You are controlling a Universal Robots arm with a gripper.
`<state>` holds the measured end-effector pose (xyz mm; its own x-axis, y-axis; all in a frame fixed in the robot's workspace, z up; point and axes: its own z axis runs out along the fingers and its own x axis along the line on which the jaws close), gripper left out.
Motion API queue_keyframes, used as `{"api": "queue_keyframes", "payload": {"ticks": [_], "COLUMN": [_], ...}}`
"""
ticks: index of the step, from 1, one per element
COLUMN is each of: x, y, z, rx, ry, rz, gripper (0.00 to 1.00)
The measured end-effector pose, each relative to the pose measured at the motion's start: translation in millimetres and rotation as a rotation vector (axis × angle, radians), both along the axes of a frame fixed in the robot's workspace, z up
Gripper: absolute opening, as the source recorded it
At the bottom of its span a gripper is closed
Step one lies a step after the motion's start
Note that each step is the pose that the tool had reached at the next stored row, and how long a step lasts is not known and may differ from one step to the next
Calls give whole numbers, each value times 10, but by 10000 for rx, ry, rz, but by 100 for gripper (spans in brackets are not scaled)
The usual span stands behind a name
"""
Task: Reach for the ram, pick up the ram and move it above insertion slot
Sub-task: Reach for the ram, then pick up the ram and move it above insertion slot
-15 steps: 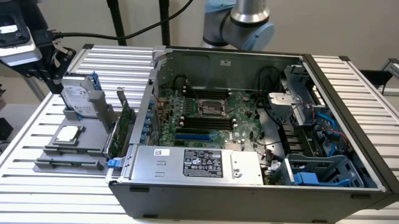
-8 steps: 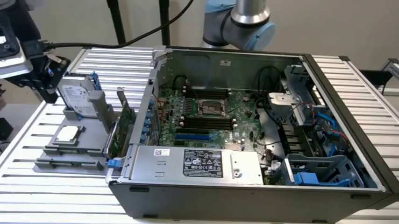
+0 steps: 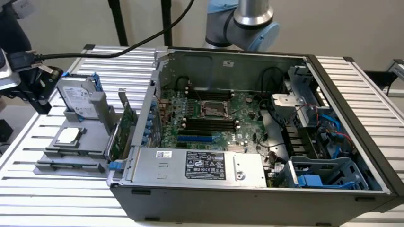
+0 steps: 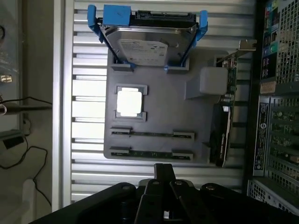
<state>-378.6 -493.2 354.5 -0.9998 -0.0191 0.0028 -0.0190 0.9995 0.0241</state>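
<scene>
My pincer (image 4: 163,173), fingers closed together and holding nothing, hangs over the bench (image 4: 85,154) beside the grey tray (image 4: 159,98) where the ram (image 4: 150,152) lies.

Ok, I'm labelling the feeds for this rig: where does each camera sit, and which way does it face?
Exterior view: off the arm, raised, looking down slantwise into the open computer case; an arm joint shows behind the case.
Wrist view: on the wrist, looking down on the grey tray with its ram sticks; the shut gripper shows in the foreground.
Shared: the tray, the hard drive, the case.
</scene>
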Motion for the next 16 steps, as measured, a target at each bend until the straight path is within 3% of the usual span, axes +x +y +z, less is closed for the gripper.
{"api": "queue_keyframes", "payload": {"ticks": [3, 16], "x": [-25, -26], "y": [-26, -27], "z": [-11, -10], "rx": [-59, -62], "ry": [-1, 0], "rz": [-2, 0], "gripper": [11, 11]}}
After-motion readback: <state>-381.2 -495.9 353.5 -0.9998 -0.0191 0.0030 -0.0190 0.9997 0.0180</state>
